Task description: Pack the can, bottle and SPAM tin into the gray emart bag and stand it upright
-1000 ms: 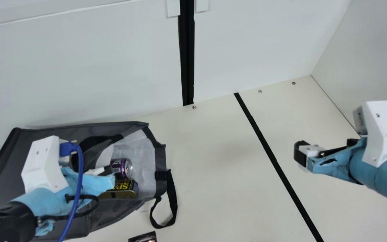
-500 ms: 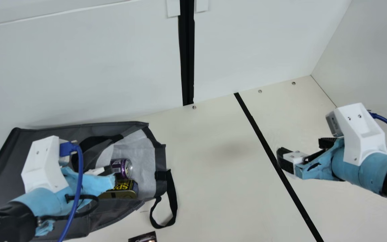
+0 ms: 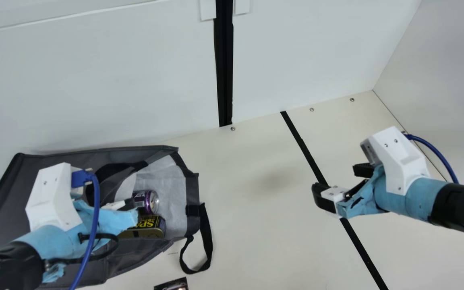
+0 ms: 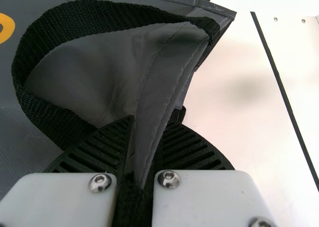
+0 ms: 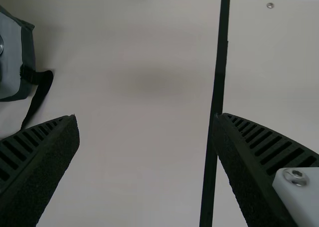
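And here's the cream table, the biggest thing in play, with the gray emart bag lying across its left part in the main view, mouth toward the middle and pale lining showing. On to the arms! The left gripper is at that mouth — and look at the left wrist view, its two ribbed fingers are pinching a fold of the bag's gray fabric, the fold rising between them, a black strap looping just beside.

Over to the right gripper, well apart from the bag and above the black line on the table: fingers spread wide, nothing between them, and in the right wrist view the bag's edge sits out past one finger.

Now the packed goods! The SPAM tin lies just inside the mouth, near the left fingers and outside their grip. Right beside it — the purple can, on its side with its silver end toward the opening, partly behind a left fingertip; whether they touch, I can't tell. Last, a dark printed item peeks in at the main view's bottom edge.
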Controlling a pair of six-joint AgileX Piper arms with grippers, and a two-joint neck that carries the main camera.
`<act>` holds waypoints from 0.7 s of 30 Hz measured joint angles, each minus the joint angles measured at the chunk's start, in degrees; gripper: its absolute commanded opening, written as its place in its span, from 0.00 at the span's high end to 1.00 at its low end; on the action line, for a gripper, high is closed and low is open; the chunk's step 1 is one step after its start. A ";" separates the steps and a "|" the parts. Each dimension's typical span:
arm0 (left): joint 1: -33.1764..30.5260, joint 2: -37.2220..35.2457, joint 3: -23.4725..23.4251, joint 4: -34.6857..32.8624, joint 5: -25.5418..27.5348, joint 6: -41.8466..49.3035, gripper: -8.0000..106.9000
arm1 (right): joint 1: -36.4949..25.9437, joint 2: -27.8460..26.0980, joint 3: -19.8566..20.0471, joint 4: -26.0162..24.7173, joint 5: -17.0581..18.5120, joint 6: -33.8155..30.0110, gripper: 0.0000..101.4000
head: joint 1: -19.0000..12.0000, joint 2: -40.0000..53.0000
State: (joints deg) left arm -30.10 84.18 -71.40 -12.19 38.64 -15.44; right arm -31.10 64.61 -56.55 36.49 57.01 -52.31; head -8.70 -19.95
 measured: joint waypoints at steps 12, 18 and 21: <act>0.00 0.00 0.00 0.00 0.00 0.00 1.00 | 3.68 5.70 2.97 8.04 -2.82 -8.34 0.06 | 0.00 0.00; 0.00 0.00 0.00 0.00 0.00 0.00 1.00 | 5.46 8.96 3.60 12.07 -3.28 -12.78 0.06 | 0.00 0.00; 0.00 0.00 0.00 0.00 0.00 0.00 1.00 | 6.27 10.86 3.66 13.96 -3.54 -15.02 0.06 | 0.00 0.00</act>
State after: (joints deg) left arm -30.10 84.18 -71.40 -12.19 38.64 -15.44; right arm -24.84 75.47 -52.89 50.45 53.47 -67.33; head -8.70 -19.95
